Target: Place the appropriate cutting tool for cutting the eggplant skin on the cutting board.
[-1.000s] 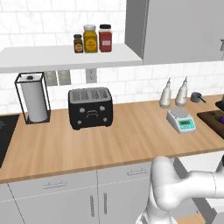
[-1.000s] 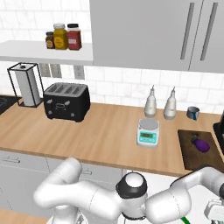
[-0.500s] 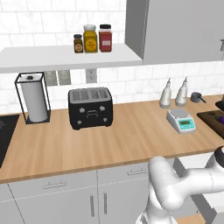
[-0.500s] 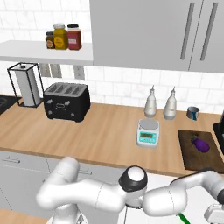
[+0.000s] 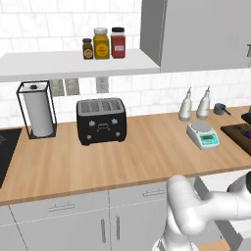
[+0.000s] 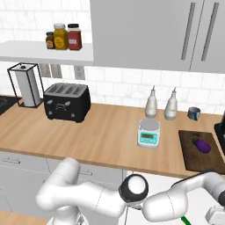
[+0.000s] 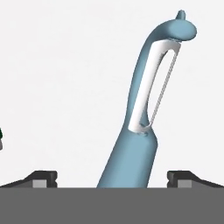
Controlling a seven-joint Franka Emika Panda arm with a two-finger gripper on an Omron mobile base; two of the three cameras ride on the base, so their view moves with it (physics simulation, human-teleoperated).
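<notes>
The eggplant (image 6: 201, 145) is seen lying on the cutting board (image 6: 198, 158) at the far right of the wooden counter (image 6: 101, 136) — but no cutting tool is laid there yet, so most of the task is judged to be left. In the hand view a light blue peeler (image 7: 142, 127) with a white blade is seen lying on a plain white surface, and the gripper (image 7: 112, 176) is held wide open with one tip on each side of the handle — nothing is squeezed yet. The peeler must be grabbed, lifted and set down on the board beside the eggplant.
</notes>
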